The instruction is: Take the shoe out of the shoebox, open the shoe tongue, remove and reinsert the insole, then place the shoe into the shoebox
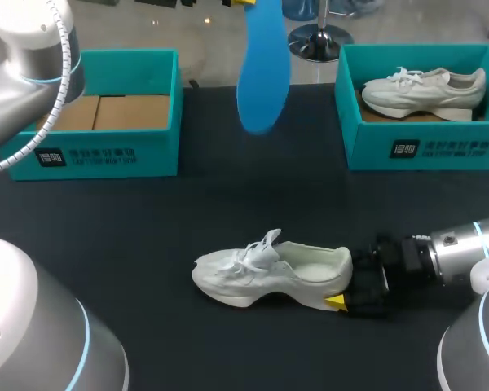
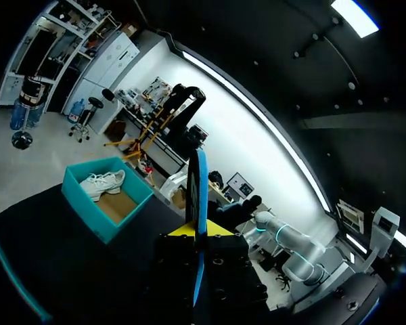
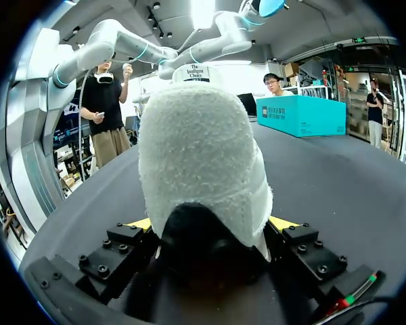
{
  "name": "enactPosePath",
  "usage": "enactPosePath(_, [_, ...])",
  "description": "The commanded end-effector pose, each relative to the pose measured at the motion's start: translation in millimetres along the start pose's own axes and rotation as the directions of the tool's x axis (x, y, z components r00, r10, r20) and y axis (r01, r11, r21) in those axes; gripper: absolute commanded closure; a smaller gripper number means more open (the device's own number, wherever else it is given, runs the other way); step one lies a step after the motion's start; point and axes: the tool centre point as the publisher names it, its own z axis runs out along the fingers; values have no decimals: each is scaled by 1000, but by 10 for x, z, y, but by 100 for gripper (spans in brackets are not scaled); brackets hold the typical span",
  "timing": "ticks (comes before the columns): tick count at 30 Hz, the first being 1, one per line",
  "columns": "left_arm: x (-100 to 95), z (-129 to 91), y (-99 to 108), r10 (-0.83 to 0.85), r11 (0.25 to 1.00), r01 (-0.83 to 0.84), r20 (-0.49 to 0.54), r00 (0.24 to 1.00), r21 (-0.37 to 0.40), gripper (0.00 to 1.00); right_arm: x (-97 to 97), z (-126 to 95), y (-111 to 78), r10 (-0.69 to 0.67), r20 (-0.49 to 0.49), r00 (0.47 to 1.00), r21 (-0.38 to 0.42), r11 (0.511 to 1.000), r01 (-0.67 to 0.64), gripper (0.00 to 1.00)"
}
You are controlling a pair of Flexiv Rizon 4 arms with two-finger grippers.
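Shoe (image 1: pixel 269 273) mid-table, apart from left shoebox (image 1: pixel 98 156), right shoebox (image 1: pixel 428 151)

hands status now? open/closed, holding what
Left hand: closed on the blue insole, held upright.
Right hand: closed on the white shoe, at its heel.

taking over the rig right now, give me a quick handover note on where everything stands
Grips: left pincer shut on the blue insole, held up above the table. right pincer shut on the heel of the white shoe, which stands on its sole mid-table.
Boxes: left shoebox shows only its cardboard floor; right shoebox holds a second shoe.
Done: shoe out, insole out.
Left: reinsert the insole, put the shoe back in the shoebox.
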Motion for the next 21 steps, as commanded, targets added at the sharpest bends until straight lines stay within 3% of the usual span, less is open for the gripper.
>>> enactPosePath(1, [-66,-50,-49,-6,1000,6,-1,1000,28,100,13,32,-73,1,0,1000,3,1000,-1,100])
enactPosePath(16, [-115,-152,-64,-60,998,61,-39,997,30,100,13,32,-73,1,0,1000,3,1000,-1,100])
enactPosePath(17, [-115,-152,-64,-60,998,61,-39,997,30,100,13,32,-73,1,0,1000,3,1000,-1,91])
enactPosePath(18, [-115,-152,-64,-60,998,61,-39,997,30,100,13,32,-73,1,0,1000,3,1000,-1,67])
enactPosePath(19, [-115,-152,-64,-60,998,61,-39,997,30,100,13,32,-73,1,0,1000,3,1000,-1,27])
enactPosePath(20, [-115,-152,-64,-60,998,61,-39,997,30,100,13,32,-73,1,0,1000,3,1000,-1,0])
enactPosePath(21, [-115,-152,-64,-60,998,61,-39,997,30,100,13,32,-73,1,0,1000,3,1000,-1,0])
